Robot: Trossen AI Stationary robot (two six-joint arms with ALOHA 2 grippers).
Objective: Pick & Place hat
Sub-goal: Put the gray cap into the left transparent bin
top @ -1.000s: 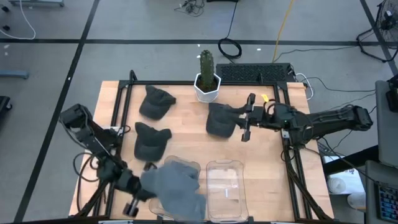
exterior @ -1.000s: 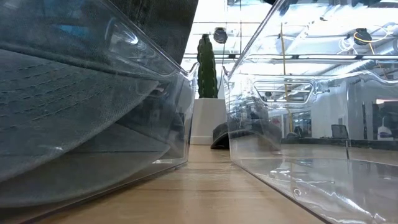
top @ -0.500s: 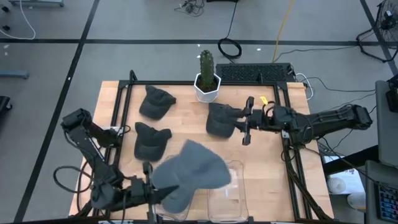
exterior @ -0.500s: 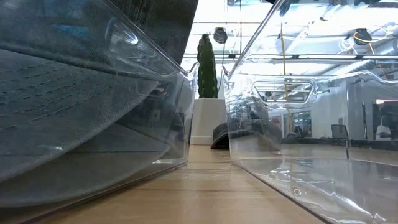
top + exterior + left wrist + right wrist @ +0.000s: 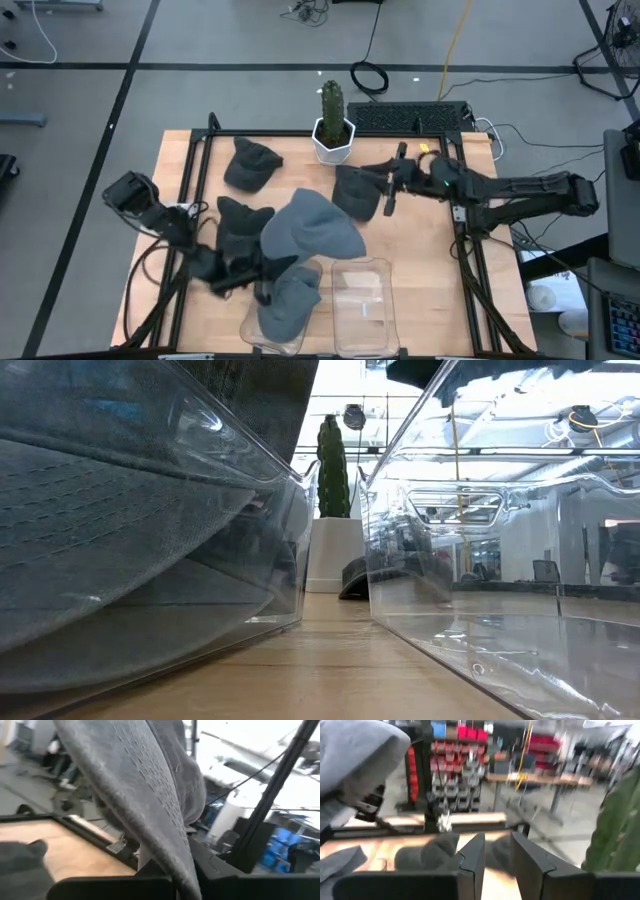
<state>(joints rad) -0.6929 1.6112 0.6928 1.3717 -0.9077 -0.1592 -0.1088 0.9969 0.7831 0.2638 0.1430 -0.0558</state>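
The high view and both wrist views show the hat [image 5: 312, 232] above both bins [image 5: 362, 305].

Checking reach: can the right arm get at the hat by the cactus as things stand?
Probably yes: the right pincer hangs well above that hat, nothing between them; the cactus stands clear.

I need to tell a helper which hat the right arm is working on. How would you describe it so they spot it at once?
Start at the potted cactus at the table's far edge. Just in front of its white pot lies a dark grey hat, with the right tool high in the air near it. Unlike the other hats, it lies on the table's right half.
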